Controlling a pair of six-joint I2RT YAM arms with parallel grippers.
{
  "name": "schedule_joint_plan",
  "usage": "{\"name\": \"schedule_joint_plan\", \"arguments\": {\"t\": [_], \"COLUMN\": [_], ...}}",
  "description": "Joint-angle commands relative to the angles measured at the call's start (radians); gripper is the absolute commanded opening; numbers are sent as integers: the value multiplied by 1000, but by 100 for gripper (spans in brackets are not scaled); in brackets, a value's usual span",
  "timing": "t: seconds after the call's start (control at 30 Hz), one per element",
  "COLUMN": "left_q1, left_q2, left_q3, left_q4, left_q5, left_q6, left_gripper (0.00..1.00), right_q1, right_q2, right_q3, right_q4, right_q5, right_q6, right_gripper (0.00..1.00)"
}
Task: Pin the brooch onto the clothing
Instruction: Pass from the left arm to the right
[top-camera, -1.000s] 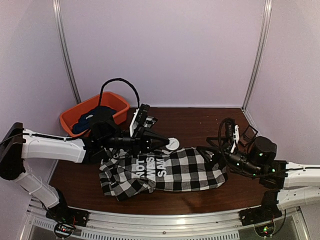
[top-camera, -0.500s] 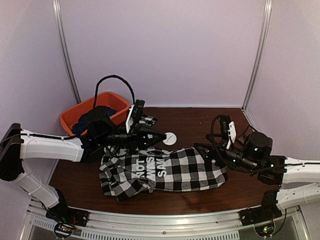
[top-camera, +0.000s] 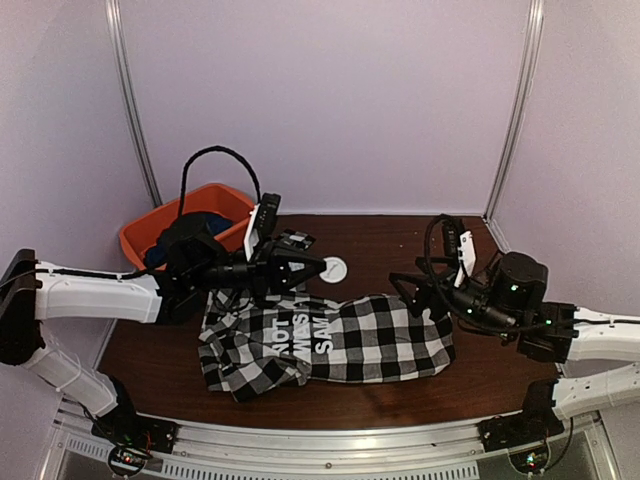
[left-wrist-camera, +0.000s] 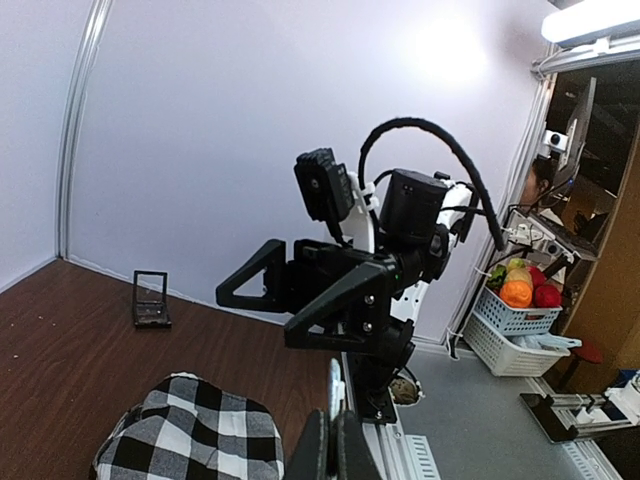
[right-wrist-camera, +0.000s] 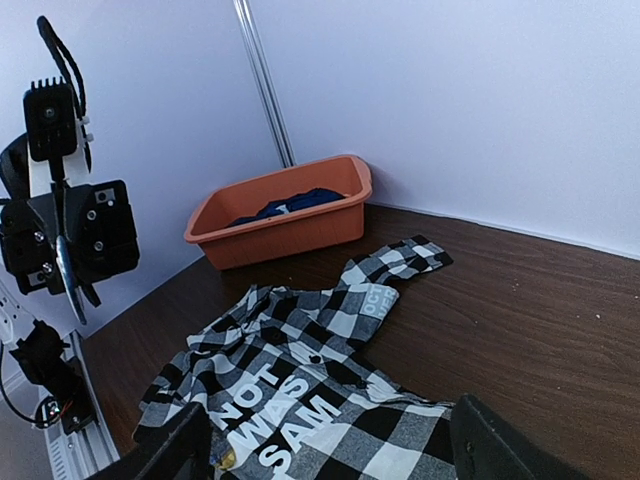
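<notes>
While the left gripper (top-camera: 322, 266) clamped the small white round brooch (top-camera: 337, 267) just beyond the far edge of the black-and-white checked shirt (top-camera: 385, 340), the right gripper (right-wrist-camera: 330, 425) hung with fingers spread wide at the shirt's right end. The shirt lay on the dark wooden table (top-camera: 400, 245), long axis left to right, the top line of its white block lettering (top-camera: 300, 340) leftward.

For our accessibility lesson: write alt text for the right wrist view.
A black-and-white checked shirt with white block lettering lies rumpled on a dark wooden table, seen between the fingers of the open right gripper. Behind it stands an orange tub holding a navy garment; the left arm is at the left edge.
</notes>
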Motion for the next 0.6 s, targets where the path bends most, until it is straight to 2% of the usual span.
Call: {"name": "schedule_joint_plan", "arguments": {"t": [0.0, 0.07, 0.3, 0.4, 0.57], "left_q1": [6, 11, 33, 50, 50], "left_q2": [-29, -31, -16, -5, -20], "left_q3": [1, 4, -15, -6, -17], "left_q4": [2, -5, 68, 123, 95], "left_q5": [-25, -25, -22, 18, -14], "left_q6": [29, 33, -25, -90, -73], "left_gripper": [0, 0, 0, 0, 0], "right_q1": [0, 0, 0, 0, 0], "right_q2": [17, 7, -12, 8, 78], "right_q3": [121, 144, 100, 113, 127], "right_q4": [-162, -203, -82, -66, 1], "right_q5": [4, 65, 71, 26, -59], "right_q6": [-83, -84, -66, -63, -67], "right_gripper": [85, 85, 86, 85, 82]}}
